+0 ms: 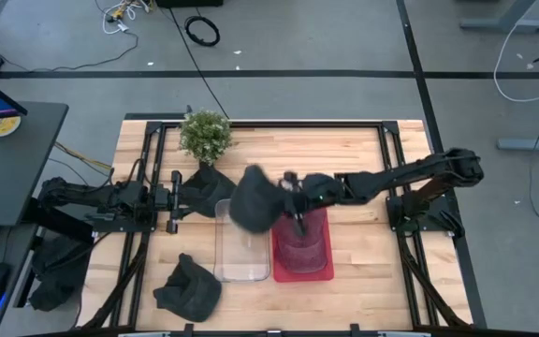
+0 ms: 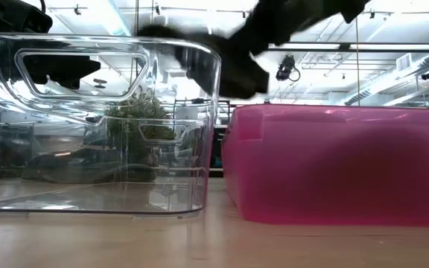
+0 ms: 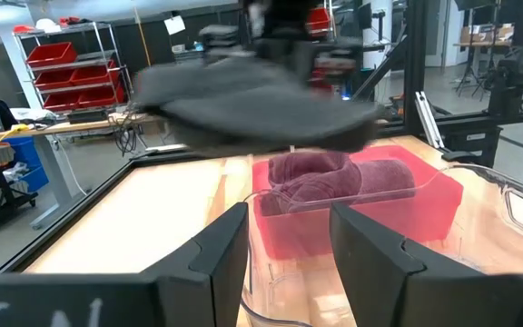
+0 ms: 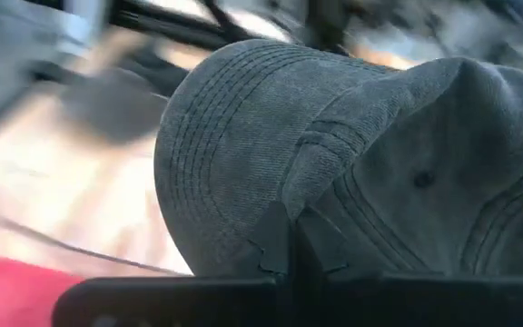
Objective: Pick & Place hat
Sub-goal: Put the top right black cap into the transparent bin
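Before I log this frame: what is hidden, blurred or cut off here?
- Right claw, shut on the grey hat: blurred at that hat's edge in the high view.
- Pink bin contents: low view, tinted wall hides them; the left wrist view shows a maroon hat.
- Clear bin: partly covered by the hat in the high view.
- Right arm: cut off by the low view's top edge.

Shown on the bench: three dark hats, two bins, one clear and one pink, one potted plant.
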